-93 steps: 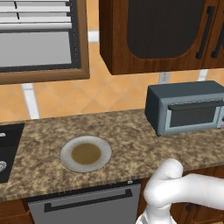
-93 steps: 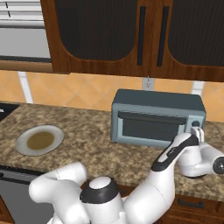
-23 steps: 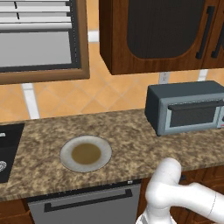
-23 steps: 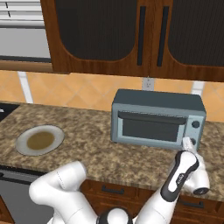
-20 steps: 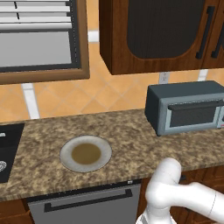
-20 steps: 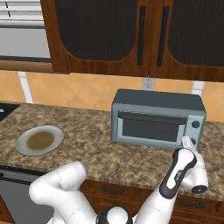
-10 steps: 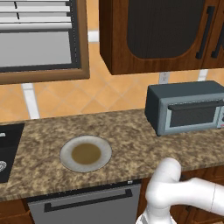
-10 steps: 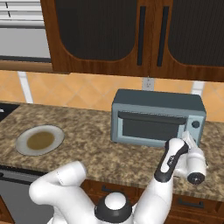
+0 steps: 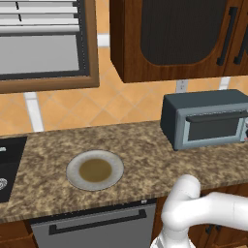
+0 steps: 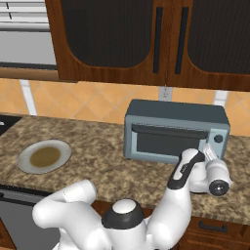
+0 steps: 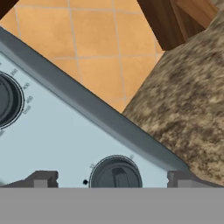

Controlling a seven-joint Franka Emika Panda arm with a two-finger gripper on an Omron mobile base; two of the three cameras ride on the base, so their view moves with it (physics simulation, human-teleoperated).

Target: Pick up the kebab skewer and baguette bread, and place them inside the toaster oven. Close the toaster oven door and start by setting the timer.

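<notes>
A speckled stone bench point(image 9: 145, 150) runs under dark wood cabinets. The toaster oven point(image 10: 173, 131) sits by the tiled wall with its door point(image 10: 163, 142) shut. The gripper point(image 11: 111, 180) hovers open, its tips on either side of a dark timer knob point(image 11: 115, 174), seemingly lined up to turn it. A plate point(image 9: 95, 169) lies well apart.
</notes>
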